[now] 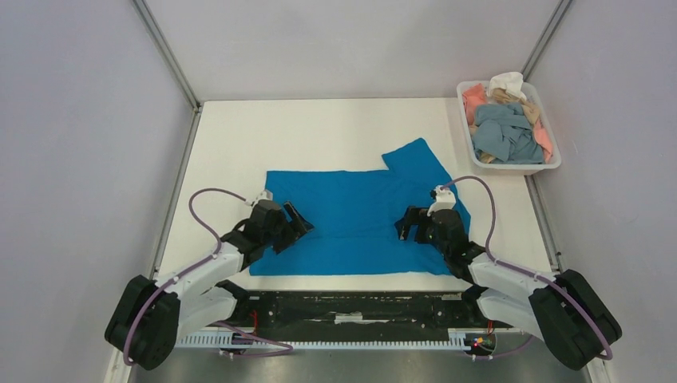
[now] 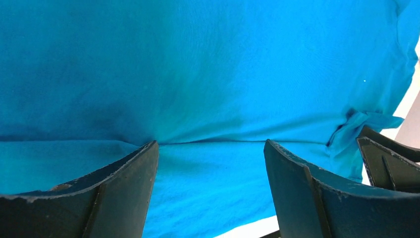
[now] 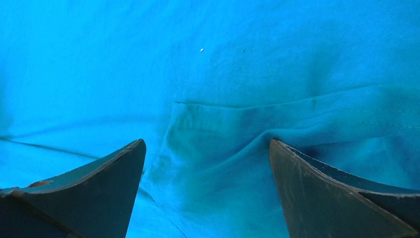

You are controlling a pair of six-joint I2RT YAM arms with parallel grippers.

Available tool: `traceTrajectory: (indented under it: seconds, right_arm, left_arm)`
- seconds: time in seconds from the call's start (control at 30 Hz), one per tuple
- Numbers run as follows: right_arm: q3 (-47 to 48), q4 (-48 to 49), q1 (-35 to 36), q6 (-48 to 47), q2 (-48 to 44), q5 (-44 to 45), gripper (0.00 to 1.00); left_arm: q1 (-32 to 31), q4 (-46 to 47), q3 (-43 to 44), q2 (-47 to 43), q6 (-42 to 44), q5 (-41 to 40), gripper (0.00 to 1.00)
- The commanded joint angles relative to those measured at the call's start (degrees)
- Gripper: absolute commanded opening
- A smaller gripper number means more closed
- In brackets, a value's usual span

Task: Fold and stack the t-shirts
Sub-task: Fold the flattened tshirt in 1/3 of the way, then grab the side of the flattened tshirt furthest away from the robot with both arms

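A bright blue t-shirt (image 1: 359,209) lies spread flat on the white table, with one sleeve sticking out at the back right. My left gripper (image 1: 297,222) is open and low over the shirt's left part. In the left wrist view (image 2: 210,144) its fingertips rest at a crease in the blue cloth (image 2: 198,74). My right gripper (image 1: 409,227) is open over the shirt's right part. In the right wrist view (image 3: 208,141) its tips press into the cloth by a stitched hem (image 3: 277,116). Neither gripper holds cloth.
A white plastic tray (image 1: 511,166) at the back right holds crumpled grey-blue (image 1: 503,132), salmon (image 1: 474,96), tan (image 1: 519,104) and white (image 1: 507,81) shirts. Grey walls close in the table on three sides. The other arm's dark fingers (image 2: 386,158) show at the right edge of the left wrist view.
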Motion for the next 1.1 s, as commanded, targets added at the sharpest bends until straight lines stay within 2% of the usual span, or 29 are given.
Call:
traceTrajectory:
  seconds: [0.0,0.23,0.5,0.63,0.73,0.87,1.03,1.07]
  right_arm:
    - [-1.6,-8.8,0.8,0.1,-0.4,2.7,0.98]
    - [0.6,-10.0,1.4,-1.2,-3.0,4.3,0.98]
    - [9.4,-12.8,1.4,-2.9,-5.0,7.9,0.98]
    - [14.6,-15.2,1.4,-3.5,-4.7,10.9,0.98]
    - [14.7,-11.5,1.4,-4.6,-4.7,8.5,0.98]
    - [15.7,-9.1,1.4,-7.4,-2.6,7.2,0.98]
    - [17.5,-9.0,1.4,-10.7,0.7,6.5,0.98]
    - [17.8,-9.0,1.4,-11.3,1.0,6.3,0.98]
  left_arm:
    - [-0.7,-10.7,-3.4,-3.5,-2.6,-3.5,0.86]
    - [-0.7,-13.1,-0.3,-8.0,-1.9,-7.4,0.86]
    - [-0.1,-18.0,14.2,-3.2,2.2,-16.4,0.86]
    - [3.8,-17.0,20.4,2.7,5.2,-19.2,0.86]
    - [11.1,-15.0,24.9,8.8,8.8,-12.1,0.86]
    - [18.9,-10.2,30.5,18.0,12.9,-9.7,0.86]
    - [23.3,-6.0,39.9,31.9,21.1,-5.8,0.86]
    - [23.9,-7.6,42.0,34.9,21.9,-4.8,0.86]
